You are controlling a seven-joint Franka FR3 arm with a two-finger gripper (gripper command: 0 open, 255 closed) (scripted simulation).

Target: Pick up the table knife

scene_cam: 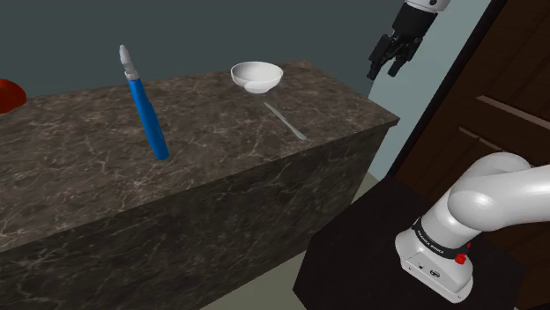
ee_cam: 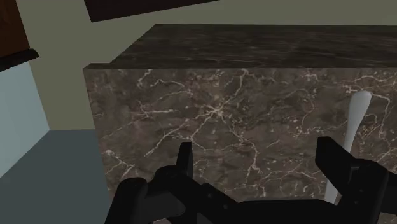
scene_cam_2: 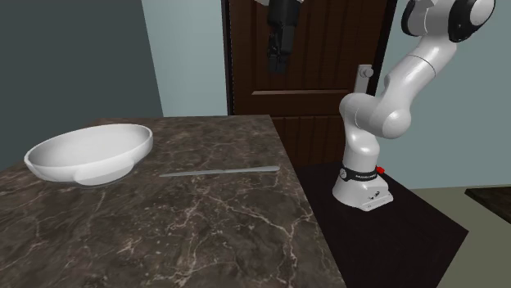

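The table knife is a thin, pale grey blade lying flat on the dark marble counter, close to the counter's end nearest the arm. In the second exterior view the table knife lies just right of a white bowl. My black gripper hangs high in the air beyond that end of the counter, well above and apart from the knife. The gripper points downward in front of a brown door. In the wrist view the gripper is open with nothing between its fingers, and the knife lies beyond the right finger.
A white bowl stands next to the knife near the counter's back edge. A blue-handled tool stands upright mid-counter, and a red object sits at the far left. The dark stand and a brown door are by the arm.
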